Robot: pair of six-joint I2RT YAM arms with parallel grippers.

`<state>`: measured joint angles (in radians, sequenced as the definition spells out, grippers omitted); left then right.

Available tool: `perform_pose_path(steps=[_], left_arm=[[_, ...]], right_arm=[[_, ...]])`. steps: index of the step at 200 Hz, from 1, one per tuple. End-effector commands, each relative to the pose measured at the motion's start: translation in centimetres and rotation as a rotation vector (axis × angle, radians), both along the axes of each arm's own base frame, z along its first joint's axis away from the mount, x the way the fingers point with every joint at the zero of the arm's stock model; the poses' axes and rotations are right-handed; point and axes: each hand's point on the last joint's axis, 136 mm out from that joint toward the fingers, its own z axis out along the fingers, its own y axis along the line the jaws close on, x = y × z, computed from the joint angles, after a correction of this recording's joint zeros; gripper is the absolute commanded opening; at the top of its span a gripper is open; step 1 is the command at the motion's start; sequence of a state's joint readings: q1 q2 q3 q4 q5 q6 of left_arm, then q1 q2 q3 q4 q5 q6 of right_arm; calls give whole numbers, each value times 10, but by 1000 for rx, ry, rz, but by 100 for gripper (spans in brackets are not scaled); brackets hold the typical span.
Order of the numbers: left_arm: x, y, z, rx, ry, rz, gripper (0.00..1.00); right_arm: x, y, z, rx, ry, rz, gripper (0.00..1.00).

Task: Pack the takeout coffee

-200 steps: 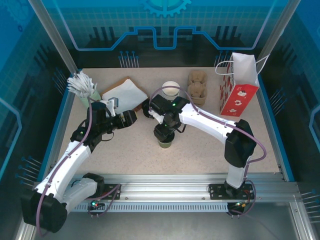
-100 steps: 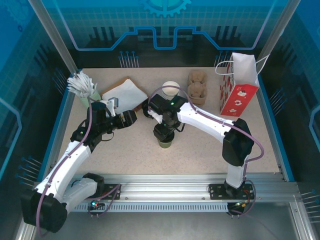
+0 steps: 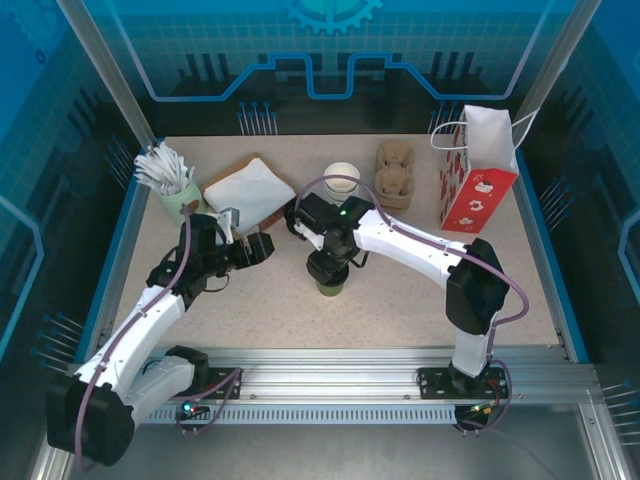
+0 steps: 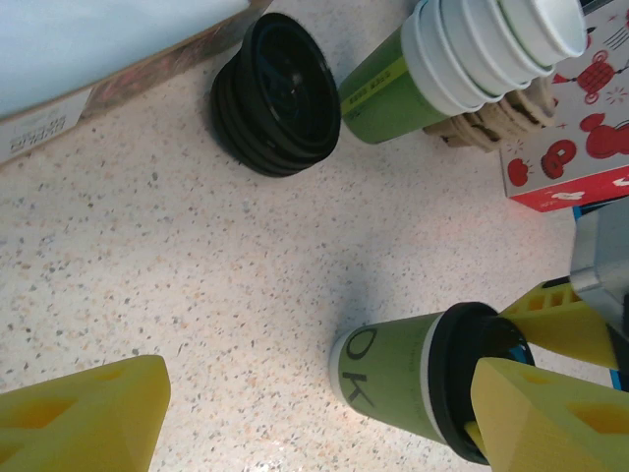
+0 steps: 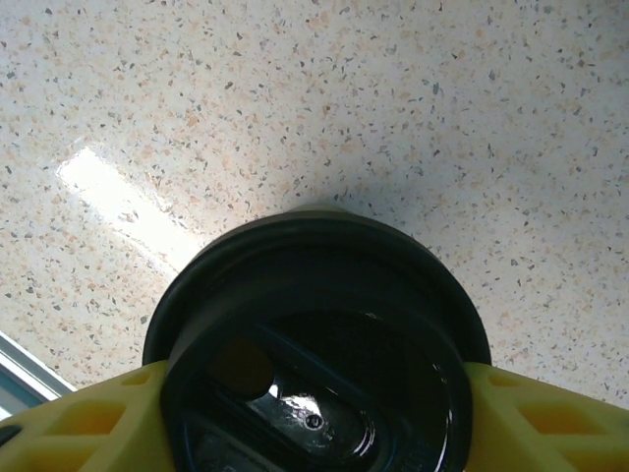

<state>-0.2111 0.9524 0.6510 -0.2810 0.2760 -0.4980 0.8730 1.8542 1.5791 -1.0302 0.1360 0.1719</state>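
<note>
**A:** What is the right gripper [image 5: 314, 393] doing?

**B:** Its two yellow fingers [image 5: 84, 418] press against opposite sides of a round black plastic lid [image 5: 314, 295]. It is a medium-width hold on the takeout coffee [image 4: 388, 379], a small green paper cup with black lettering on its side.

**A:** Where does that cup stand?

**B:** It stands upright on the speckled beige table [image 3: 400, 310], near the middle and directly under the right wrist in the top view. In the left wrist view its base appears to meet the tabletop.

**A:** And the left gripper [image 3: 260, 246]?

**B:** It is spread wide and holding nothing. It sits well above the table to the left of the cup, apart from it, with the jaws facing the cup.

**A:** What lies further out?

**B:** Beyond the coffee is a stack of loose black plastic lids [image 4: 278, 95], just beside a stack of lidless green paper cups with white rims [image 4: 447, 54]. To the right of those is a brown moulded cardboard cup carrier [image 3: 395, 168]. A red-and-white paper gift bag with cord handles [image 3: 478, 185] stands upright at the far right, well apart from the coffee. On the far left are a flat white paper packet on a brown backing [image 3: 250, 188] and a pale green holder full of white sticks [image 3: 170, 180].
</note>
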Motion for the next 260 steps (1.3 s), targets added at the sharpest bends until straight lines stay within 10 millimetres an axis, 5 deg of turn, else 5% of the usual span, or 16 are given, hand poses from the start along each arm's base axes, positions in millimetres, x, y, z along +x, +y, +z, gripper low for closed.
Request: perform_pose_path(steps=[1, 37, 118, 260], left_arm=[[-3, 4, -5, -3, 8, 27, 82], [-6, 2, -17, -6, 30, 25, 81], [-2, -3, -5, -6, 7, 10, 81], [2, -9, 1, 8, -1, -18, 82]], right_arm=[[-47, -42, -73, -257, 218, 16, 45], [-53, -44, -82, -231, 242, 3, 45], [-21, -3, -15, -60, 108, 28, 65], [-9, 0, 27, -19, 19, 44, 81]])
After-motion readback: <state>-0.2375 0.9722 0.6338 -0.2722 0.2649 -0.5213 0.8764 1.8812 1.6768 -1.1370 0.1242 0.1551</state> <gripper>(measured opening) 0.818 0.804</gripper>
